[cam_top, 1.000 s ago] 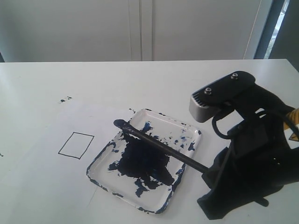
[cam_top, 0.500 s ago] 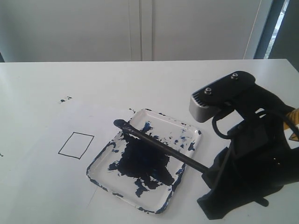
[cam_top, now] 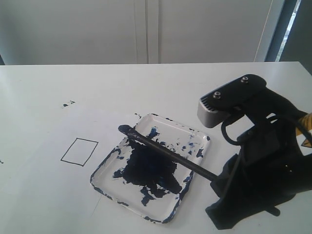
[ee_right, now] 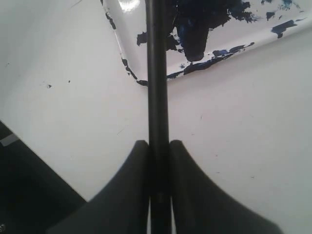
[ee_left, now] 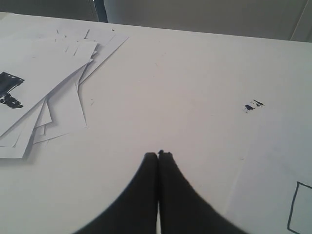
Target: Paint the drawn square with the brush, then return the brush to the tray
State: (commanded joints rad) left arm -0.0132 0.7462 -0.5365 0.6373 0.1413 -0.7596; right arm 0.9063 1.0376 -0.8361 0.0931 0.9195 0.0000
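Nothing is painted yet: the drawn square [cam_top: 79, 151] sits blank on the paper [cam_top: 44, 175] left of the tray [cam_top: 181, 197], while our right gripper [ee_right: 159, 146] clamps its jaws on the brush [cam_top: 165, 153], whose loaded tip is over the tray's far-left rim. Our left gripper [ee_left: 158, 155] has its jaws pressed together, empty; only bare paper separates rim and square.

I find the square [cam_top: 79, 151] a thin black outline on white paper, unfilled, just left of the tray. The tray [cam_top: 168, 127] is clear and smeared dark blue. The black brush [cam_top: 165, 155] slants across it, its loaded tip at the far left edge and its handle clamped in the right tool [cam_top: 214, 179].
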